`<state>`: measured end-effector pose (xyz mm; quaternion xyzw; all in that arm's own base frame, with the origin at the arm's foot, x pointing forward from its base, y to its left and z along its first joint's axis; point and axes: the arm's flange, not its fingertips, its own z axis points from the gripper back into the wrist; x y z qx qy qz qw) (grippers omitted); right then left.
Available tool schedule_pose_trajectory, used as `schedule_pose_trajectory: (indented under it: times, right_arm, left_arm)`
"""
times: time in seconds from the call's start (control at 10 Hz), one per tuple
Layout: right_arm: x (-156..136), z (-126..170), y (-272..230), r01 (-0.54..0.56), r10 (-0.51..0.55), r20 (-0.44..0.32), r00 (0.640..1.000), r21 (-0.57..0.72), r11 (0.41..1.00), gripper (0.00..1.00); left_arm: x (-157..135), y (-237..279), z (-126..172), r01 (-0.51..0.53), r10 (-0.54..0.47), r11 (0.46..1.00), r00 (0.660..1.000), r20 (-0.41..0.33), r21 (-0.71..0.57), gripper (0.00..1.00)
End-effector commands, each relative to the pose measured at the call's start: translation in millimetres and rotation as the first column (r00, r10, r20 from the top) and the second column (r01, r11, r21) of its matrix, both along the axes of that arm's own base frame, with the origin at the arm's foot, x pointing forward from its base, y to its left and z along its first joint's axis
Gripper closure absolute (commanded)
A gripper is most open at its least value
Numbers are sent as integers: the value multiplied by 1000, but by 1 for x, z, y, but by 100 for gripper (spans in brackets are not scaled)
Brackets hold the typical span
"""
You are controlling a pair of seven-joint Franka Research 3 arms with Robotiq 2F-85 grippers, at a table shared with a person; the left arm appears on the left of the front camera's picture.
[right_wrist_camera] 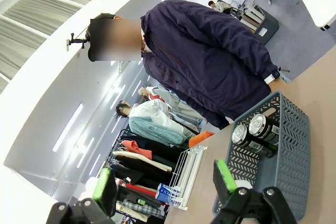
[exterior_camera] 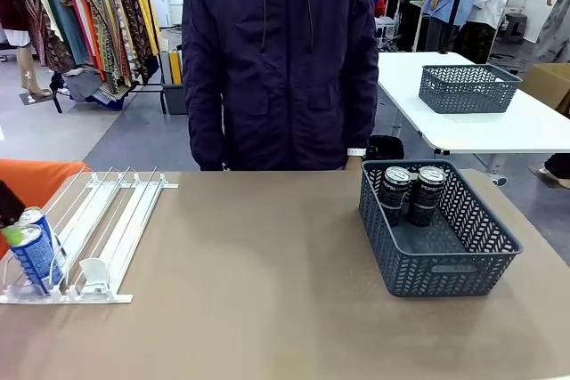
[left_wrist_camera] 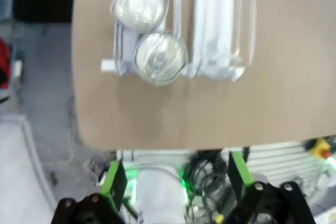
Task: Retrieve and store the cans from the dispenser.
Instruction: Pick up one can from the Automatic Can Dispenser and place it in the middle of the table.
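Bare brown table point(exterior_camera: 267, 327) lies closest to the viewer. At its left front sits a flat white and clear plastic rack point(exterior_camera: 107, 229) of sloped lanes. Two blue cans point(exterior_camera: 34, 251) stand one behind the other at the low end of its leftmost lane; the other lanes look empty. On the right of the table, well apart from the rack, a dark grey basket point(exterior_camera: 445, 264) holds two black cans point(exterior_camera: 411, 193), upright and side by side in its far corner. A person point(exterior_camera: 280, 60) in a dark jacket stands at the far edge, one hand showing beside the basket.

By this layout the job looks about half done: two cans are stored and the two blue ones are yet to be collected.

From the left wrist camera, the left gripper point(left_wrist_camera: 176, 179) points down with its jaws spread wide and nothing between them. The silver tops of the blue cans lie ahead of its fingertips, which hang over the table's near edge. In the front view one green pad point(exterior_camera: 11, 234) shows at the far left, just beside the front can; whether it touches is unclear.

From the right wrist camera, the right gripper point(right_wrist_camera: 165, 184) is also wide open and empty, tilted upward toward the person, with the basket off to one side.
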<state>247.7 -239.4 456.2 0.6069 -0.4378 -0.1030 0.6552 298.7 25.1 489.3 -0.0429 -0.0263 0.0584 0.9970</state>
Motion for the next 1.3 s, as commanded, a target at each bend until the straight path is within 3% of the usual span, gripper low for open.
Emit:
schedule_pose_trajectory:
  times: [0.0,0.3,0.4,0.7,1.0,1.2]
  right_arm:
    - [2,6,1,11,-11,9,1000,23,1000,0]
    - [2,6,1,11,-11,9,1000,23,1000,0]
    - [2,6,1,11,-11,9,1000,23,1000,0]
    - [2,6,1,11,-11,9,1000,23,1000,0]
    - [2,6,1,11,-11,9,1000,23,1000,0]
    - [2,6,1,11,-11,9,1000,23,1000,0]
  left_arm:
    - [-4,7,8,11,-5,998,994,108,-59,0]
    - [-4,7,8,11,-5,998,994,108,-59,0]
    - [5,6,12,21,-17,998,997,69,-57,0]
    - [23,-6,-23,-128,126,991,991,43,45,0]
    - [39,-9,-51,-217,215,976,975,57,27,0]
    - [47,-7,-70,-240,240,969,971,12,55,0]
